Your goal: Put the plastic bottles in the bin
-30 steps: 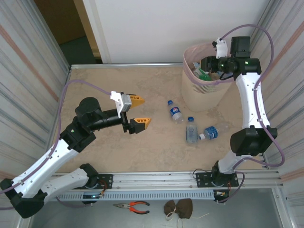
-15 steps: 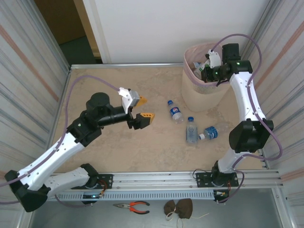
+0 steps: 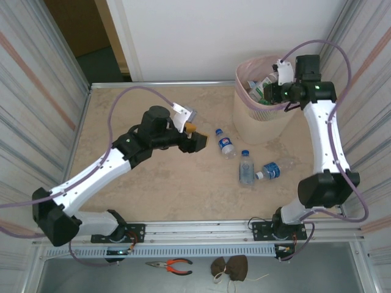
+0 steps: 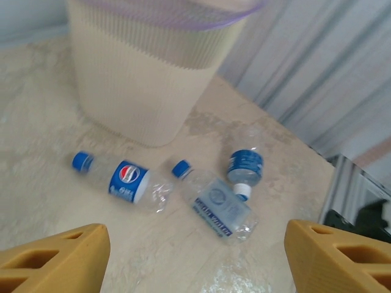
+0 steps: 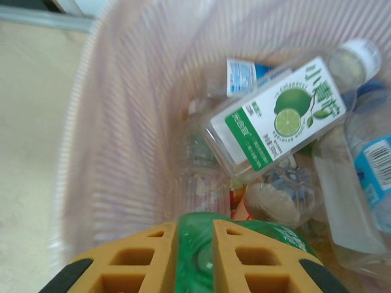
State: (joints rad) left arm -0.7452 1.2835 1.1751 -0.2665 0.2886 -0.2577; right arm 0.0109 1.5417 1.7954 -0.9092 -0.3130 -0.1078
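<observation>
Three clear plastic bottles with blue or white caps lie on the table: a Pepsi-labelled one [image 3: 226, 142] [image 4: 122, 180], a second [image 3: 245, 166] [image 4: 217, 205] and a third [image 3: 269, 170] [image 4: 246, 167]. My left gripper [image 3: 194, 135] [image 4: 195, 262] hovers open just left of them, nothing between its yellow fingers [image 4: 56, 256]. The bin [image 3: 263, 116] [image 4: 143, 79] stands at the back right. My right gripper [image 3: 266, 93] [image 5: 195, 244] is nearly shut above the bin's inside [image 5: 116, 122]. Under its tips lie a green bottle [image 5: 198, 259] and a lime-labelled one [image 5: 278, 119] among several others.
Metal rails [image 3: 153, 83] edge the table, with corrugated walls close on both sides. The right arm's elbow [image 3: 324, 186] stands near the third bottle. Bare tabletop [image 3: 122, 110] lies to the left of the left arm.
My left arm has swung right towards the bottles and its jaws have narrowed somewhat. My right gripper has closed somewhat over the bin and shifted slightly.
</observation>
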